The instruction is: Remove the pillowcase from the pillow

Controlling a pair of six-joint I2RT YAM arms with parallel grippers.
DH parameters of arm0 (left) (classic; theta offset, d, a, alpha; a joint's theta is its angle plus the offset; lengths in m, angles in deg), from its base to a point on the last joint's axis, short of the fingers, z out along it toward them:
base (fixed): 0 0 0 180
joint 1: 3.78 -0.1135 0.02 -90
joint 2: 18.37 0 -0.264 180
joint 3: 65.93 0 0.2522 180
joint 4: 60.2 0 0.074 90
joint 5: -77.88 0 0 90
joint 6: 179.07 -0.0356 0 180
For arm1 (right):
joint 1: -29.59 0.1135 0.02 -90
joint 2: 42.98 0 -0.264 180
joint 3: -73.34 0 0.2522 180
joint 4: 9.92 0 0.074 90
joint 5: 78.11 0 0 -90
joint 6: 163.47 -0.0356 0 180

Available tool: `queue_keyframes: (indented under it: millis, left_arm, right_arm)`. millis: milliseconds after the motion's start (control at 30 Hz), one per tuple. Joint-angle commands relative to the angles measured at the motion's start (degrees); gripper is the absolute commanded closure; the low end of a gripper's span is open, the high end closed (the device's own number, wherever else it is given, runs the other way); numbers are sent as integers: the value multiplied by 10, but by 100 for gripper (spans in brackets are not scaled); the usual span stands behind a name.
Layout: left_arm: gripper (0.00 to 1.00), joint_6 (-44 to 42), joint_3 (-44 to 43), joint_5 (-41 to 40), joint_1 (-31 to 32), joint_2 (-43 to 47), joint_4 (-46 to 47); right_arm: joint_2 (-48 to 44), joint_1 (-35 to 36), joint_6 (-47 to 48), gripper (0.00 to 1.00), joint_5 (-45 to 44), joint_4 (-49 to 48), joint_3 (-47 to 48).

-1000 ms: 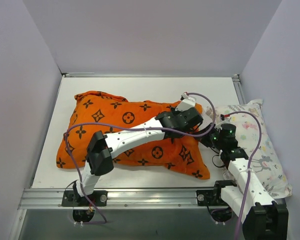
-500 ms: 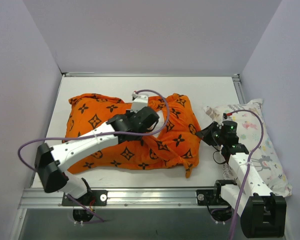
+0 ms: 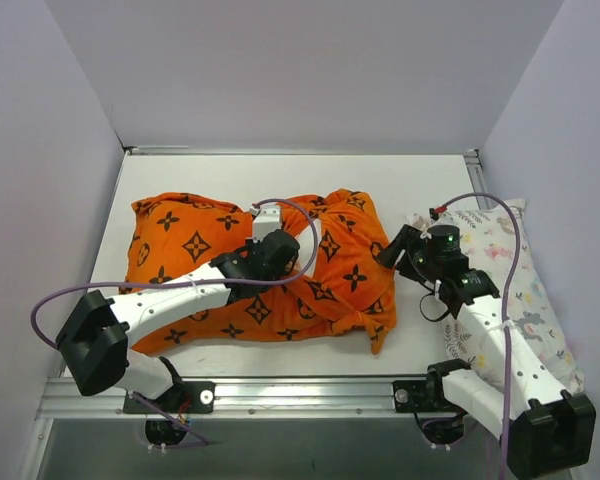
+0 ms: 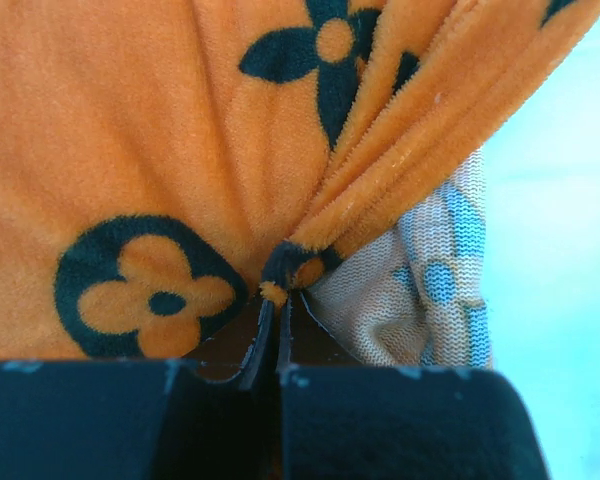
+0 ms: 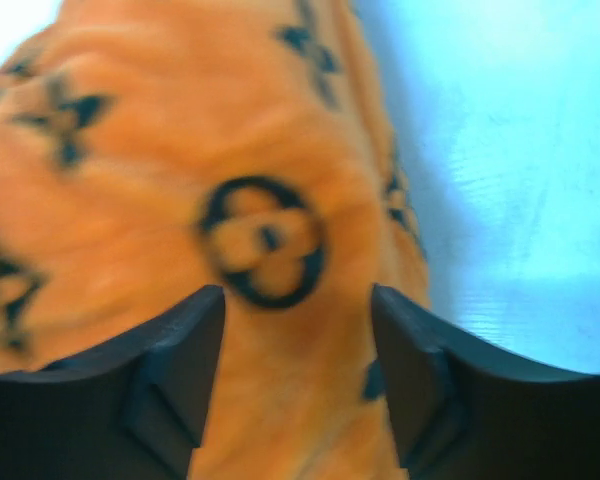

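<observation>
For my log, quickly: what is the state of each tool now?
Left tool: closed on the pillowcase.
Right tool: open, holding nothing.

Item 1: printed pillow (image 3: 542,300), white with pastel animal and floral figures. It lies lengthwise along the right edge of the table, close against the right wall.
Item 2: table (image 3: 180,175), flat white top.
Item 3: aluminium rail (image 3: 300,396), running across the table's near edge.
Item 4: enclosure walls (image 3: 300,70), plain pale grey-lilac, on the left, far and right sides.
</observation>
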Motion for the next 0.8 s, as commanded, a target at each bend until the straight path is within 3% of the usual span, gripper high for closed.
queue_keyframes:
  millis: [0,100,333,600,667,700,767]
  left_arm:
    - [100,24,31,94,0,-41,53]
    - [100,30,35,99,-4,-46,67]
    - [100,49,73,133,-28,-34,125]
    - [100,61,125,165,-58,-17,180]
    - [100,62,128,165,-67,-20,177]
    - [100,64,131,167,-73,-22,171]
    - [100,72,138,178,-99,-25,167]
  right_arm:
    - [-35,66,37,37,-102,84,71]
    - [-37,176,41,24,-215,125,121]
    - [91,340,42,16,-312,147,224]
    - [260,359,47,14,-324,158,298]
    - [262,352,47,21,-336,161,284]
    - [258,346,46,38,-339,173,277]
    - [219,322,47,56,-339,178,234]
